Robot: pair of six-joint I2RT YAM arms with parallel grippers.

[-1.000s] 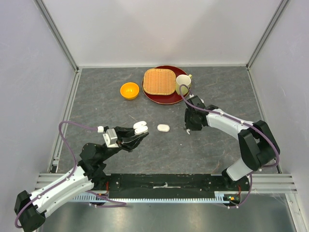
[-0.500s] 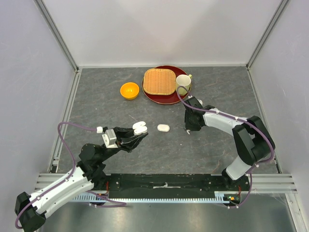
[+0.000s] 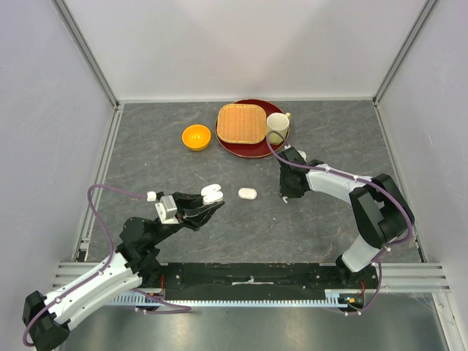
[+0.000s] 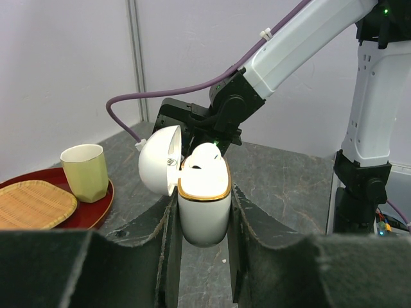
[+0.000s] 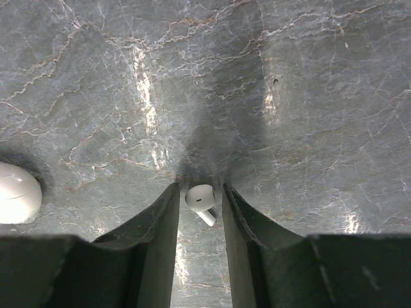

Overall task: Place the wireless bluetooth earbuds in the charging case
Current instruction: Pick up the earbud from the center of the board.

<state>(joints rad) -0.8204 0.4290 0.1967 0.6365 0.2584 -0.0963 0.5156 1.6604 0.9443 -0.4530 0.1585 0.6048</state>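
Observation:
My left gripper [image 3: 210, 208] is shut on the open white charging case [image 3: 213, 194] and holds it above the table. In the left wrist view the case [image 4: 204, 208] has a gold rim, its lid [image 4: 158, 160] is swung open to the left, and one white earbud [image 4: 205, 156] sits in its mouth. My right gripper [image 3: 287, 193] points down at the table. In the right wrist view its jaws stand either side of a white earbud [image 5: 201, 197] lying on the table, with a thin gap on each side. The other earbuds are out of view.
A white oval closed case [image 3: 248, 193] lies between the grippers and shows at the left edge of the right wrist view [image 5: 17, 192]. At the back stand an orange bowl [image 3: 196, 137] and a red plate [image 3: 232, 145] with a woven tray [image 3: 241, 123] and a cup [image 3: 277, 126].
My right gripper has shifted slightly left and settled over the earbud on the table. The left arm and the case have not moved.

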